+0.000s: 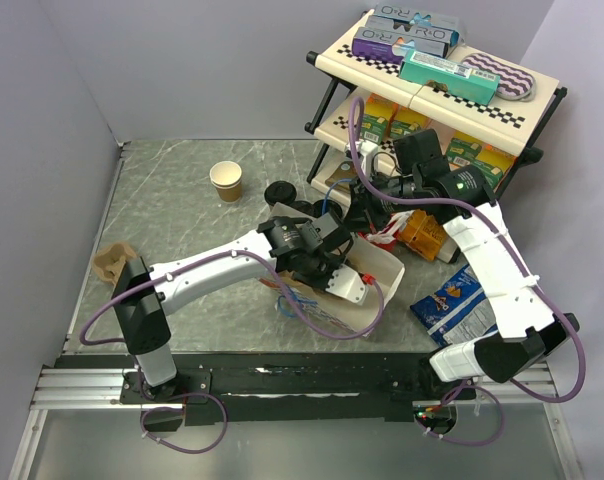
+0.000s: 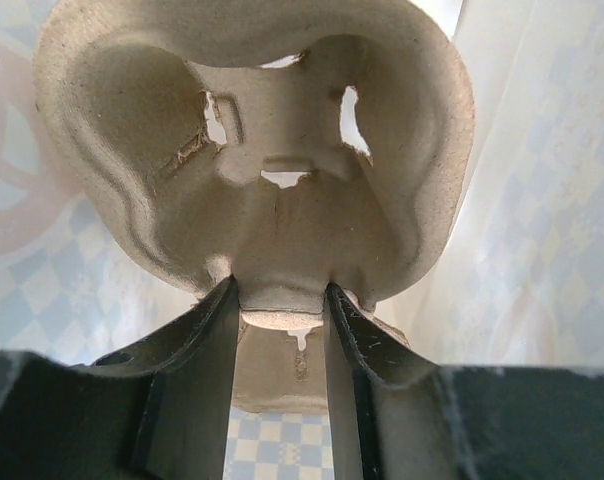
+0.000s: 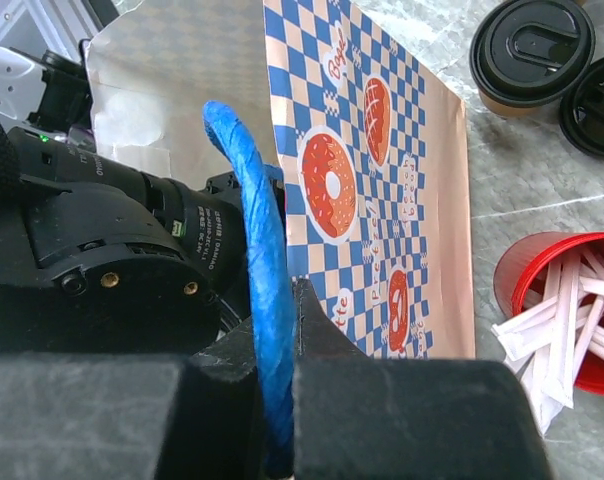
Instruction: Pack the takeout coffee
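Top view: lidded cups (image 1: pixel 282 193) are standing mid-desk toward the far edge, just beyond the bag (image 1: pixel 387 268). Left wrist: left gripper (image 2: pixel 280 300) is pinching a pulp carrier (image 2: pixel 262 180). Right wrist: right gripper (image 3: pixel 277 340) is clamping the blue handle (image 3: pixel 247 200), cups lying ahead-right

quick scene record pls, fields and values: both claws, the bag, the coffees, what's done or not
left claw: shut on moulded grey pulp cup carrier, inside the bag
right claw: shut on blue twisted bag handle
bag: white paper bag with blue checks and donut prints
coffees: two brown paper cups with round black plastic lids, on the table outside the bag
nearby: red cup of white stirrers
status: carrier in bag, coffees not yet packed
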Motion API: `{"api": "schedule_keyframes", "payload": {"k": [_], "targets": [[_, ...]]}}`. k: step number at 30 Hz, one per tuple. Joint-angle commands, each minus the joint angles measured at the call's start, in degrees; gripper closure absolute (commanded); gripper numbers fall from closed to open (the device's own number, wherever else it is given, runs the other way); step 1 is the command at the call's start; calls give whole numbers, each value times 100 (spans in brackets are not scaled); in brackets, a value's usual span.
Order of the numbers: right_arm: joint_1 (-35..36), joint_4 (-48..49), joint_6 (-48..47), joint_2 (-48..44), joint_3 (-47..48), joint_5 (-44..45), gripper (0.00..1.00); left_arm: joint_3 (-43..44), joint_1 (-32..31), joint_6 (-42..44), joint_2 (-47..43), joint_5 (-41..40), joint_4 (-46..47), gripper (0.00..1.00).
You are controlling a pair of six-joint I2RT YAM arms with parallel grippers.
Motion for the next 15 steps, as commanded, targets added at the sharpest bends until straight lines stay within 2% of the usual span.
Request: {"api": "schedule_keyframes", "payload": {"k": [1, 3, 8, 15], "targets": [[45, 99, 101, -119, 174, 24, 100, -55, 21, -278, -49, -228, 28, 99], [54, 81, 75, -137, 192, 33, 100, -222, 13, -384, -41, -228, 177, 99], [160, 81, 5, -286, 34, 112, 100, -345, 21, -850, 222, -834, 301, 99], [168, 177, 119, -330, -116, -38, 100, -512, 12, -1000, 179, -642, 626, 99]]}}
